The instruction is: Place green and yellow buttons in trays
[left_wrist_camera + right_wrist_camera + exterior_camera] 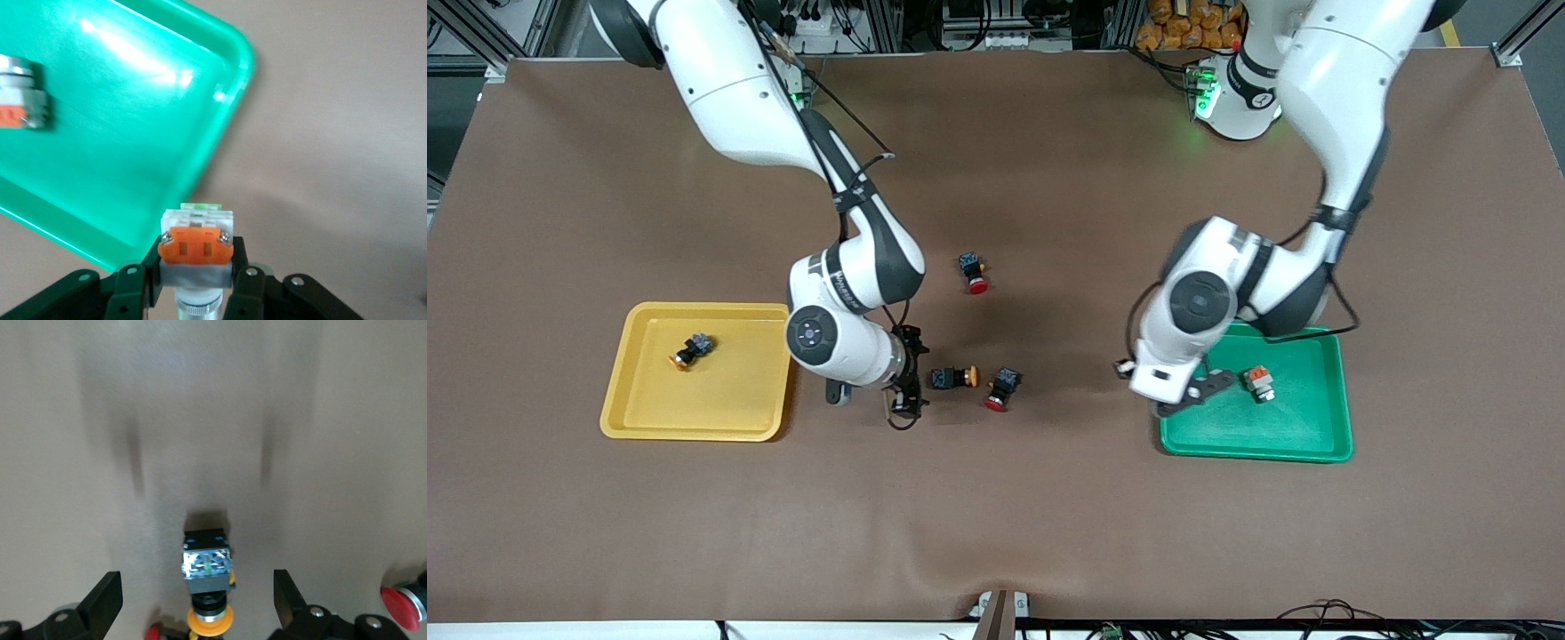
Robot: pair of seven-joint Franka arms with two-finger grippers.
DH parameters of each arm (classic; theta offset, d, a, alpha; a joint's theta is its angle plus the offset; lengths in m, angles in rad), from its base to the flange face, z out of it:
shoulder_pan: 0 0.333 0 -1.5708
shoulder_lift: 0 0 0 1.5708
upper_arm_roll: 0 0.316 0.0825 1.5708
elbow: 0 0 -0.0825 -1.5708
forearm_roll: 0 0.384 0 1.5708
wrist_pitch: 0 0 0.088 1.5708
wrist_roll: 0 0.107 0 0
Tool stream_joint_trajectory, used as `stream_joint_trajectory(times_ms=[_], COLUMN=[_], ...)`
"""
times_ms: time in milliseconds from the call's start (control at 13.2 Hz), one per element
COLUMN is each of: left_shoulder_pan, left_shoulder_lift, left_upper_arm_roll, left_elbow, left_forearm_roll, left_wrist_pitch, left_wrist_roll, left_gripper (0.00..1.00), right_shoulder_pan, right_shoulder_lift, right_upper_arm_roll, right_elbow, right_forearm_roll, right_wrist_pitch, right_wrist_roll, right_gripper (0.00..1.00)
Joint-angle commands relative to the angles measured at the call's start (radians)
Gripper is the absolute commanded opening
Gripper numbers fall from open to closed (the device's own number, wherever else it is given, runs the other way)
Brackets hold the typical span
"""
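Left end effector (195, 293) clamped on a white-and-orange button (195, 243), held in the air just off the green tray's (1316, 440) corner nearest the worktop (1049, 533) centre and back edge. 2nd white-and-orange button (1259, 383) lies in that tray, mid-floor.

Right end effector (198, 603) wide open, fingers (101, 603) w/ nothing between them but a dark button w/ orange-yellow cap (953, 378), which lies on its side on the worktop, untouched. Just beside it, toward the left arm's end, a red-cap switch (1000, 388); another red-cap switch (973, 272) farther from the front edge, mid-worktop. Yellow tray (640, 418) sits toward the right arm's end, w/ one dark orange-yellow-cap button (692, 350) inside.
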Motion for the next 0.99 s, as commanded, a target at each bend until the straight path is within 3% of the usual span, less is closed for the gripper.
stream_joint_trajectory(times_ms=[0, 152, 228, 532, 684, 759, 835, 911], left_shoulder_pan=[0.066, 0.111, 0.129, 0.206, 0.209, 0.21, 0.217, 0.227], left_shoulder_lift=[-0.061, -0.075, -0.075, -0.052, -0.039, -0.029, -0.026, -0.026], left_upper_arm_roll=[-0.01, -0.01, -0.01, -0.01, -0.01, -0.01, -0.01, -0.01], left_elbow=[-0.102, -0.127, -0.13, -0.159, -0.162, -0.153, -0.149, -0.139], left_forearm_roll=[0.002, 0.002, 0.002, 0.002, 0.002, 0.002, -0.001, -0.007], left_wrist_pitch=[0.005, 0.008, 0.01, 0.115, 0.166, 0.172, 0.177, 0.18], left_wrist_roll=[0.074, 0.126, 0.152, 0.271, 0.278, 0.293, 0.314, 0.318], left_gripper=[0.0, 0.0, 0.0, 0.0, 0.0, 0.28, 0.79, 1.0], right_shoulder_pan=[0.026, 0.044, 0.057, 0.054, 0.038, 0.026, 0.005, -0.03], right_shoulder_lift=[0.056, 0.085, 0.1, 0.105, 0.088, 0.076, 0.065, 0.041], right_upper_arm_roll=[-0.006, -0.006, -0.006, -0.007, -0.007, -0.012, -0.016, -0.016], right_elbow=[0.032, 0.033, 0.033, 0.036, 0.034, 0.034, 0.036, 0.036], right_forearm_roll=[-0.002, -0.012, -0.016, -0.079, -0.114, -0.119, -0.145, -0.154], right_wrist_pitch=[0.012, 0.09, 0.107, 0.107, 0.084, 0.028, -0.061, -0.154], right_wrist_roll=[0.044, 0.066, 0.066, 0.051, 0.046, 0.04, -0.016, -0.119], right_gripper=[1.0, 1.0, 0.88, 0.0, 0.0, 0.0, 0.0, 0.0])
